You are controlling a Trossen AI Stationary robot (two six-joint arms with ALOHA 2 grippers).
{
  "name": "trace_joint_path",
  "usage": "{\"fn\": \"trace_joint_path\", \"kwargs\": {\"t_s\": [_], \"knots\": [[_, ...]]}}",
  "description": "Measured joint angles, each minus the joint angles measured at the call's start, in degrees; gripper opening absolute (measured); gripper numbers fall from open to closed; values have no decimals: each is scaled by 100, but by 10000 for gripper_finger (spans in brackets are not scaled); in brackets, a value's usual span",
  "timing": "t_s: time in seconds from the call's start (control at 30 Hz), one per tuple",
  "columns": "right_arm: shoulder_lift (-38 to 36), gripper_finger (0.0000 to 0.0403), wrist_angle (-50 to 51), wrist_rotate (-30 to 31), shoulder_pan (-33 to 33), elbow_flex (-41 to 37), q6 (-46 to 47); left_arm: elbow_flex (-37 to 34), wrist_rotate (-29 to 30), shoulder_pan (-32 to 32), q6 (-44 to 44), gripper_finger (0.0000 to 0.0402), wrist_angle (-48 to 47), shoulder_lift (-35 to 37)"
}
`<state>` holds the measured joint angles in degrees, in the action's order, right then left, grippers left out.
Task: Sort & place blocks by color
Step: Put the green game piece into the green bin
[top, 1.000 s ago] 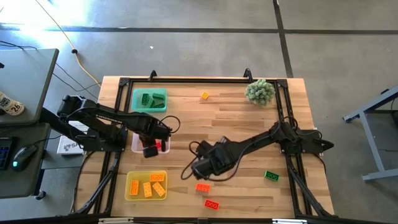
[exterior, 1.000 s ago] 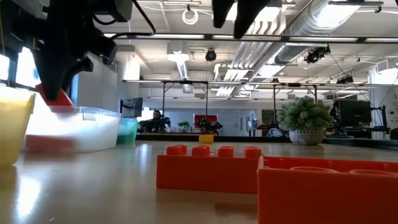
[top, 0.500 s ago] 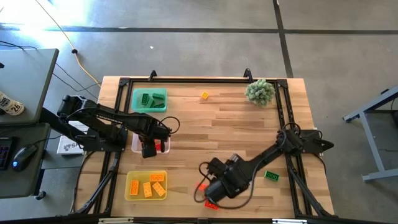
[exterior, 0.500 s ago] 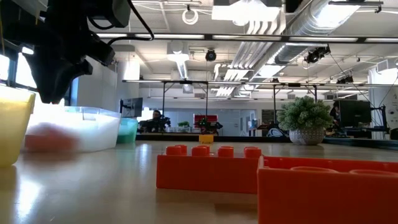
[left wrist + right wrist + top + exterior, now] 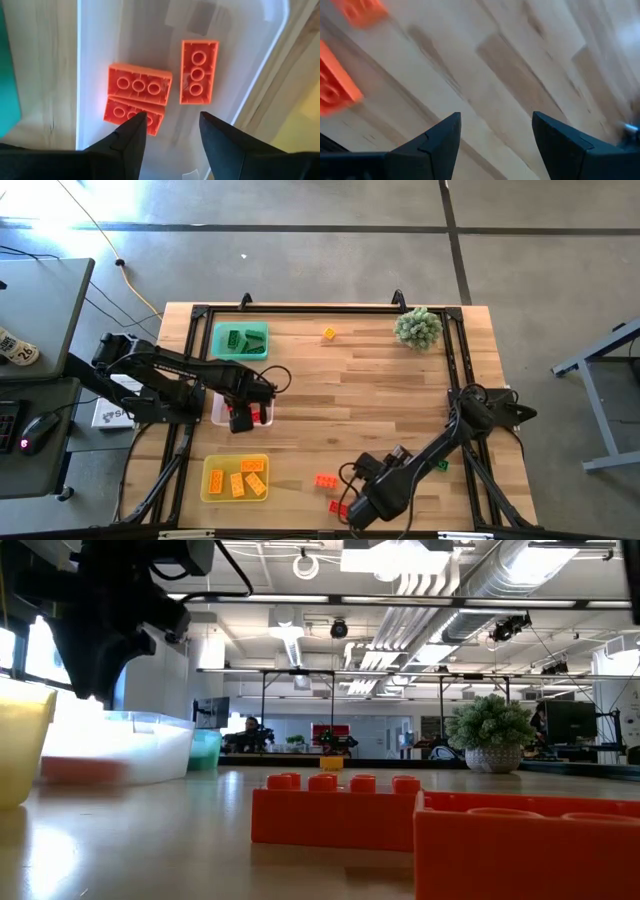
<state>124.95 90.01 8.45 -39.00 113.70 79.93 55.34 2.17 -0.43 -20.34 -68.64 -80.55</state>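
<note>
1. No brand, label or writing can be read on the blocks or trays; a white item on the floor beside the left arm's base bears letters too small to make out.
2. The left gripper [image 5: 240,420] hangs over the clear tray [image 5: 217,416], its fingers [image 5: 131,135] spread apart and holding nothing. Three red blocks [image 5: 139,85] lie in the clear tray below it, two touching each other and one [image 5: 198,71] just beside them.
3. A second ago that gripper held a red block above the clear tray; the block now lies in the tray and the gripper is empty.
4. The right gripper [image 5: 352,508] sits far from the clear tray, at the table's [image 5: 360,380] near edge, beside a red block [image 5: 338,506]. Its fingers [image 5: 440,140] stand apart, empty, over bare wood.
5. Over the last second the right arm swung from the table's middle to that near edge.
6. An orange-red block [image 5: 325,480] lies between the right gripper and the clear tray.
7. A green block [image 5: 440,465] lies near the right arm, well apart from the clear tray.
8. Green blocks sit in the green tray [image 5: 240,340], just beyond the clear tray; orange blocks fill the yellow tray [image 5: 236,477] on its other side.
9. One yellow block [image 5: 329,334] lies alone beyond the clear tray, toward the plant [image 5: 417,327].
</note>
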Motion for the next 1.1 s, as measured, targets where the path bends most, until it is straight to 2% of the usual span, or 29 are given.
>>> {"fn": "trace_joint_path", "kwargs": {"t_s": [0.23, 0.43, 0.67, 0.93, 1.1], "knots": [[-2, 232, -1, -288, -107, -497, -243, 242, 0, 0, 0, 170, -1, 0], [-392, 232, -2, -654, -121, -1503, -362, 409, 0, 0, -46, 170, 4, 0], [-1538, 232, -161, -706, -242, -2788, -71, 416, 0, 0, -68, 170, -7, 0], [-3269, 232, -1970, -1006, -457, -4682, 391, 416, 0, 2, -195, 170, -9, 0], [-3993, 232, -2427, -1121, -590, -5571, 510, 416, -22, 2, -327, 170, -163, 0]]}}
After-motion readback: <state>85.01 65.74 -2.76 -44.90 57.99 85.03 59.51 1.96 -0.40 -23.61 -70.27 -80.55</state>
